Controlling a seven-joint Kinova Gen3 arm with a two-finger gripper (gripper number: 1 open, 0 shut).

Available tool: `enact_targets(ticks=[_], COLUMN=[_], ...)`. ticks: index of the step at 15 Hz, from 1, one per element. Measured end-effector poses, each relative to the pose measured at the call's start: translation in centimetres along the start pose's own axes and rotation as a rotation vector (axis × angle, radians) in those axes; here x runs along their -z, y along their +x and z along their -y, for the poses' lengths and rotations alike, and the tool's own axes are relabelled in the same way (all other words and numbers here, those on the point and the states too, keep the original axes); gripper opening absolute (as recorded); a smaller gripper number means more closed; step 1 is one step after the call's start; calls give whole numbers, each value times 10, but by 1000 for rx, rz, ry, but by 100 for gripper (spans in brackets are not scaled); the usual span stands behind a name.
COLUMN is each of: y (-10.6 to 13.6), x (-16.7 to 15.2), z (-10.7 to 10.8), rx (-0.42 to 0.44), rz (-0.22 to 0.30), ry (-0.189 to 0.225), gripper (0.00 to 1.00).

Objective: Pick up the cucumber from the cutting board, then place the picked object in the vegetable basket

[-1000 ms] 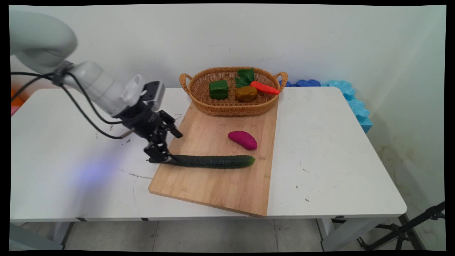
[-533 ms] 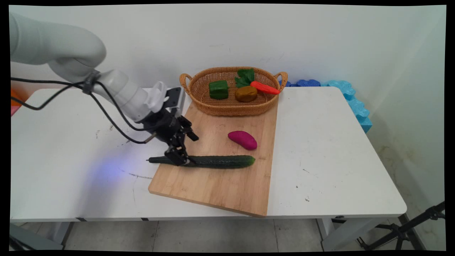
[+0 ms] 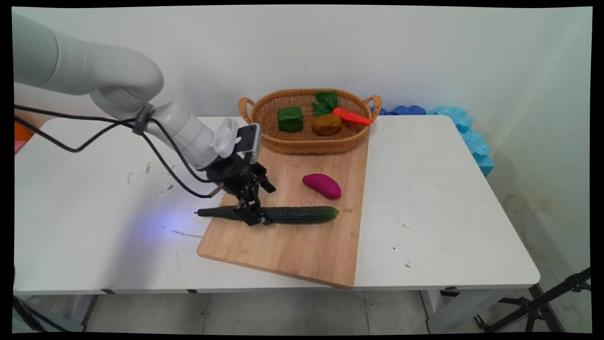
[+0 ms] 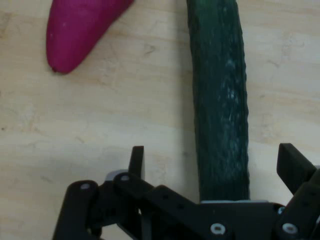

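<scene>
Item: gripper (image 3: 255,218), fingers spread wide, gripping nothing; you see it straddling the cucumber (image 3: 283,214) left of its middle. The cucumber lies flat across the cutting board (image 3: 292,241), stem overhanging the table (image 3: 434,198). Purple sweet potato (image 3: 322,185) nearby, apart.

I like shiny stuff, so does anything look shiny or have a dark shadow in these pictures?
Hand view: pale streaks of shine run along the cucumber, and a soft shadow lies on the wooden board to its left. Main view: the gripper and arm darken the white table left of the board; nothing glares.
</scene>
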State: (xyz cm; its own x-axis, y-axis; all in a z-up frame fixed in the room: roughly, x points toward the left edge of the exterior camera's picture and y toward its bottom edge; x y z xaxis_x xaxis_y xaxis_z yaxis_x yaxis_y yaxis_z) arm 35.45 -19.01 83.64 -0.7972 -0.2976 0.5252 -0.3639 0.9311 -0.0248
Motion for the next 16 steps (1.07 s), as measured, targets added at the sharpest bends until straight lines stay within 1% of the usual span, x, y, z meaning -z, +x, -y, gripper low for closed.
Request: enact_targets(ticks=[8,9,16], y=[4,5,5], x=[-22,-24,-29], z=[-1,-1,-2], rx=[-4,-4,-10], rz=[9,10,16], ry=[-2,-2,-4], gripper=[100,0,0])
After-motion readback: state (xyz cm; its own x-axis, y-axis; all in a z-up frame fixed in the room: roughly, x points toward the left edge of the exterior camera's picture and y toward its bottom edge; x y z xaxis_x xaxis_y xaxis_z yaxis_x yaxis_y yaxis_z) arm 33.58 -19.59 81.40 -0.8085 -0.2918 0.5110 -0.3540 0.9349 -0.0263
